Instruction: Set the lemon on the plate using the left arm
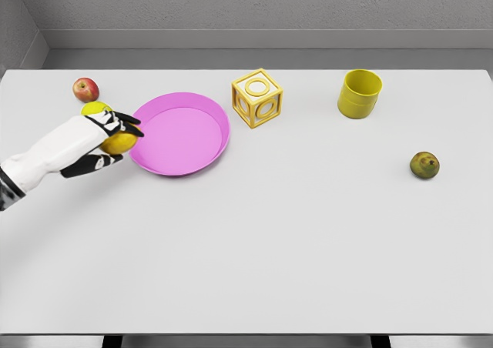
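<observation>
Left hand [108,142]: it comes in from the left edge, and its dark fingers [123,122] are curled around the lemon [121,142], holding it just beside the left rim of the plate.
Lemon: it sits in the hand, near the plate but not over its inside; I cannot tell whether it is lifted or touches the tabletop [293,240].
Plate [219,132]: pink, shallow, with a raised rim, and nothing lies in it.
Risk at the rim: if the hand travels too low, I think the lemon or the knuckles may push the plate aside.
Risk of slip: the lemon is round and smooth, so a loose hold could let it roll out before the plate.
Risk at release: dropped from height, it may roll over the low rim.
Nearby things: a yellow-green tennis ball and a red apple [85,89] lie close behind the hand; a backward swing could knock them.
Right arm: not visible.
</observation>
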{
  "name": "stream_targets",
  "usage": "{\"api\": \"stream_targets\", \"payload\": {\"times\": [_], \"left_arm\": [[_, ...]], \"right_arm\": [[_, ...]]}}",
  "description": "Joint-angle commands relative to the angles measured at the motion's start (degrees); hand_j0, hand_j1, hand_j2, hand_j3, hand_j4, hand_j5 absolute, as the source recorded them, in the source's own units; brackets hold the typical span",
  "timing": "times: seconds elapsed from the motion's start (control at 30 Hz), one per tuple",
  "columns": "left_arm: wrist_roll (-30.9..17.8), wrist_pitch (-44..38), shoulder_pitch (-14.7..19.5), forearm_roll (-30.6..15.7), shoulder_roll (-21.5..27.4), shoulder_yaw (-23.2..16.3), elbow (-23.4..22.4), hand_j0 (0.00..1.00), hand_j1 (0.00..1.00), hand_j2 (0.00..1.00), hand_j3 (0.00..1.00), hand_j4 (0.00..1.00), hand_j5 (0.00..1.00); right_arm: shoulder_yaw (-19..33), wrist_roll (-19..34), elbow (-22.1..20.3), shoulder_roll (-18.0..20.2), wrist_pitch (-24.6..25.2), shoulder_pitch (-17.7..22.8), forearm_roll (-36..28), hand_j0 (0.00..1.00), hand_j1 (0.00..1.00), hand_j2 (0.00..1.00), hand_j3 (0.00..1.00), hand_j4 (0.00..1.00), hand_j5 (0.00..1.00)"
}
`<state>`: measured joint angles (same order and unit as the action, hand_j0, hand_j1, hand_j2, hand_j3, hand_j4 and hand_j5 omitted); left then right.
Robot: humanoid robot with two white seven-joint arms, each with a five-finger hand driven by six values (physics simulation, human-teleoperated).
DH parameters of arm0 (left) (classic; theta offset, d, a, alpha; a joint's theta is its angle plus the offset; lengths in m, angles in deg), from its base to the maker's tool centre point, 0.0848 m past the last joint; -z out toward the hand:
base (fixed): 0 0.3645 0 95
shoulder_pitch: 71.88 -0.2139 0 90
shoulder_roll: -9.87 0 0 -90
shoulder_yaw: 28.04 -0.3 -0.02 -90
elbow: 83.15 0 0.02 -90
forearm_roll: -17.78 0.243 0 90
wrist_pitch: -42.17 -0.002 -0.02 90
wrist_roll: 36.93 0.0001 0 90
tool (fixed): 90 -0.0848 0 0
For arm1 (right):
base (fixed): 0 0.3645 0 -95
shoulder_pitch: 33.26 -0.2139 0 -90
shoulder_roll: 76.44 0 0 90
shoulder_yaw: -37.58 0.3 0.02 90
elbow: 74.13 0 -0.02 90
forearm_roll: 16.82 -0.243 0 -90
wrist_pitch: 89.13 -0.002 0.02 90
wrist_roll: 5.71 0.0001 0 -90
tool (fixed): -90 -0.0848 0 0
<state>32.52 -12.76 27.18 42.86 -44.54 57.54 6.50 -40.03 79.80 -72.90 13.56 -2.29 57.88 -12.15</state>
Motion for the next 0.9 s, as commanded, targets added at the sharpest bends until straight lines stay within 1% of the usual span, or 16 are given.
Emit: {"api": "stream_targets", "payload": {"times": [0.0, 0.13, 0.23, 0.43, 0.53, 0.63, 0.67, 0.77, 0.87], "left_arm": [[0.1, -0.1, 0.0, 0.0, -0.9, -0.3, 0.0, 0.55, 0.55, 0.55, 0.55, 0.55, 0.55], [0.1, -0.1, 1.1, -0.1, -2.2, -0.3, 0.0, 0.56, 0.56, 0.56, 0.56, 0.56, 0.56], [0.1, -0.1, 2.5, 0.4, -3.5, -2.1, -0.3, 0.56, 0.56, 0.56, 0.56, 0.56, 0.56], [-0.1, -0.1, 3.3, 1.9, -5.2, -3.7, -0.5, 0.56, 0.56, 0.56, 0.56, 0.56, 0.56], [-0.1, -0.1, 4.0, 1.9, -6.0, -3.8, -2.5, 0.56, 0.56, 0.56, 0.56, 0.56, 0.56], [-0.4, -0.1, 5.3, 3.8, -7.3, -4.1, -4.0, 0.56, 0.56, 0.56, 0.56, 0.56, 0.56], [-0.5, -0.1, 5.8, 3.8, -7.6, -4.8, -4.9, 0.56, 0.56, 0.56, 0.56, 0.56, 0.56], [-0.5, -0.1, 6.9, 3.9, -7.8, -4.9, -6.9, 0.56, 0.56, 0.56, 0.56, 0.56, 0.56], [-0.5, -0.1, 7.6, 5.4, -9.0, -4.8, -8.1, 0.56, 0.56, 0.56, 0.56, 0.56, 0.56]], "right_arm": [[0.0, 0.0, 0.0, 0.0, 0.0, 0.0, 0.0, 1.00, 1.00, 1.00, 1.00, 1.00, 1.00], [0.0, 0.0, 0.0, 0.0, 0.0, 0.0, 0.0, 1.00, 1.00, 1.00, 1.00, 1.00, 1.00], [-0.1, 0.0, 0.0, 0.0, 0.0, 0.0, 0.0, 1.00, 1.00, 1.00, 1.00, 1.00, 1.00], [0.0, 0.0, 0.0, 0.0, 0.0, 0.0, 0.0, 1.00, 1.00, 1.00, 1.00, 1.00, 1.00], [0.0, 0.0, 0.0, 0.0, 0.0, 0.0, 0.0, 1.00, 1.00, 1.00, 1.00, 1.00, 1.00], [0.0, 0.0, 0.0, 0.0, 0.0, 0.0, 0.0, 1.00, 1.00, 1.00, 1.00, 1.00, 1.00], [0.0, 0.0, 0.0, 0.0, 0.0, 0.0, 0.0, 1.00, 1.00, 1.00, 1.00, 1.00, 1.00], [0.0, 0.0, 0.0, 0.0, 0.0, 0.0, 0.0, 1.00, 1.00, 1.00, 1.00, 1.00, 1.00], [0.0, 0.0, 0.0, 0.0, 0.0, 0.0, 0.0, 1.00, 1.00, 1.00, 1.00, 1.00, 1.00]]}}
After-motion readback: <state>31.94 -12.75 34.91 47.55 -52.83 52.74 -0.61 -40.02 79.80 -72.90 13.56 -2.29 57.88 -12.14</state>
